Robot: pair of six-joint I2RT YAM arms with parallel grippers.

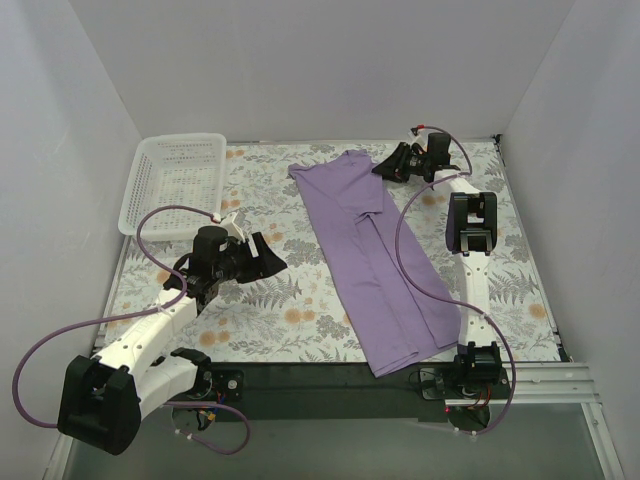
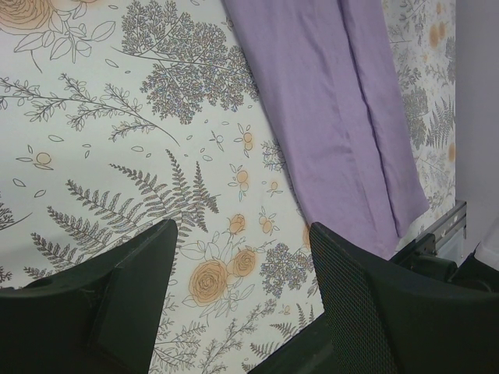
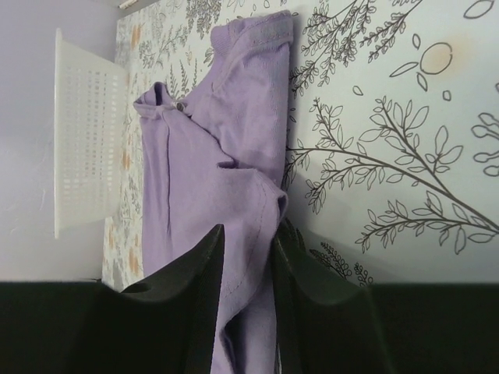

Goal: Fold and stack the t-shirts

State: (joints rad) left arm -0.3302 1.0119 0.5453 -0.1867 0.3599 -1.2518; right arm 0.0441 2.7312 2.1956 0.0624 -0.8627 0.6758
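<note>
1. Cloth [image 1: 250, 320] with a floral print covers the table and gives a flat bed to drag fabric across.
2. The t-shirt [image 1: 375, 270] lies to the right of the basket [image 1: 172, 180] as a long lavender strip, already doubled lengthwise. Its collar end is level with the basket and its hem end is much nearer to me than the basket. I judge it light, limp and quick to wrinkle. The layers will likely slide apart unless I pinch through both, so I would take it at a seamed edge such as the shoulder, sleeve hem or bottom corners.
3. The basket sits at the far left, apart from the shirt.
4. The left gripper [image 2: 242, 230] hovers nearer to me than the basket and between it and the shirt. Its fingers are spread wide over bare print and hold nothing.
5. The right gripper [image 3: 248, 234] is well right of the basket, at the shirt's collar end. Its fingers are narrowly parted with purple fabric showing between them, and I cannot tell whether they pinch it.
</note>
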